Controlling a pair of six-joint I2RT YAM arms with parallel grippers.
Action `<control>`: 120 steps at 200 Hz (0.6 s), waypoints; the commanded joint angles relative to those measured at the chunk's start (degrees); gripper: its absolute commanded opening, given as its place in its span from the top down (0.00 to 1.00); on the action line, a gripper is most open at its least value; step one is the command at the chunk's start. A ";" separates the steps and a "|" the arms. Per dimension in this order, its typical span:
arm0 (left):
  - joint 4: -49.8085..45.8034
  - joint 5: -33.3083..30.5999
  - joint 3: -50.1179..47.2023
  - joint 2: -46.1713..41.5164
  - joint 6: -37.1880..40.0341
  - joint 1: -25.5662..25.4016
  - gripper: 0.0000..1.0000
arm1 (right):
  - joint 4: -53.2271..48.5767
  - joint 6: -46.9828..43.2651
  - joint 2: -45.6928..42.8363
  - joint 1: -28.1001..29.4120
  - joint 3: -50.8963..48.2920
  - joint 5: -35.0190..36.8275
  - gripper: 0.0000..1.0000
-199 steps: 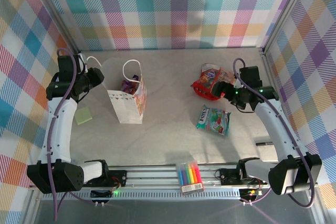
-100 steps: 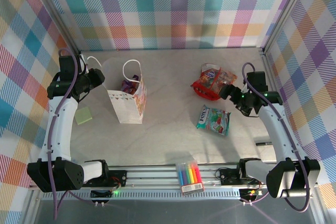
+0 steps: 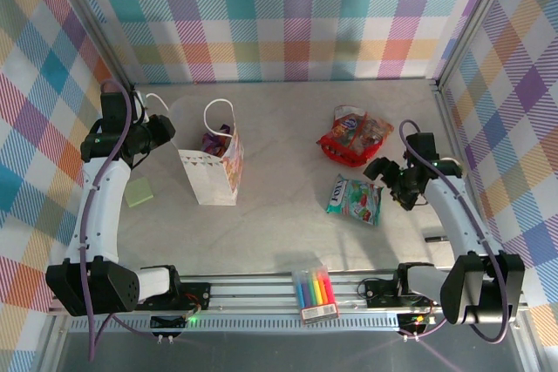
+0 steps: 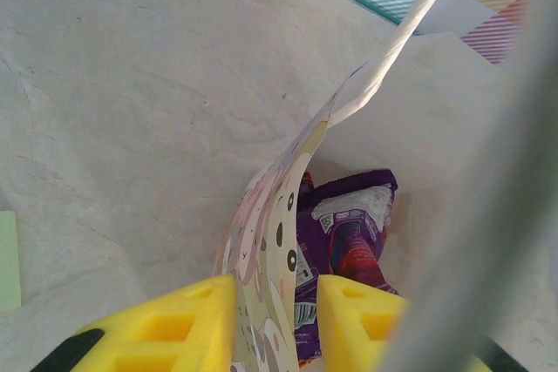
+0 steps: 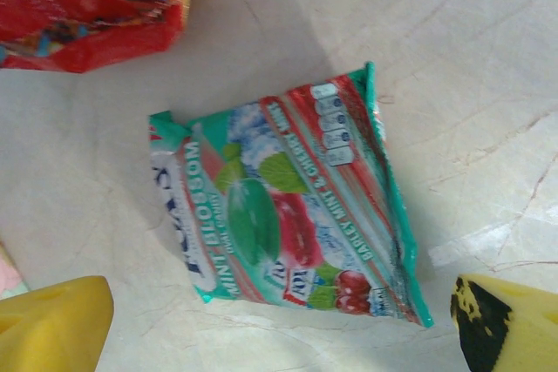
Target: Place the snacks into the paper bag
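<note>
Top external view gives me the paper bag [image 3: 212, 172] standing upright on the desk [image 3: 288, 111], left of centre, mouth open; a purple snack packet [image 3: 214, 139] shows inside it. My left gripper [image 3: 162, 131] is at the bag's left edge; on the left wrist camera its yellow fingers [image 4: 170, 328] are partly open astride that side wall, one outside and one inside the bag, with a white cord handle [image 4: 410, 32] rising past them. The remaining snacks lie on the right half of the desk, well apart from the bag; a red packet [image 3: 342, 143] sits toward the back with an orange one [image 3: 377, 128] touching it, and a teal-and-white packet [image 3: 356, 199] lies flat just in front of them. My right gripper [image 3: 384, 182] is just beside the teal-and-white packet's right edge; the right wrist camera shows its fingers spread wide with nothing in them, the packet lying between them; whether they touch the desk I cannot tell. A pack of marker pens [image 3: 316, 294] rests at the near rail, and a green note [image 3: 138, 191] lies by the left arm.
</note>
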 commanded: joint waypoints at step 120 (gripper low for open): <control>-0.18 0.66 -1.35 0.27 0.88 0.35 0.68 | 14.68 0.89 3.78 -1.35 -13.77 -5.58 0.01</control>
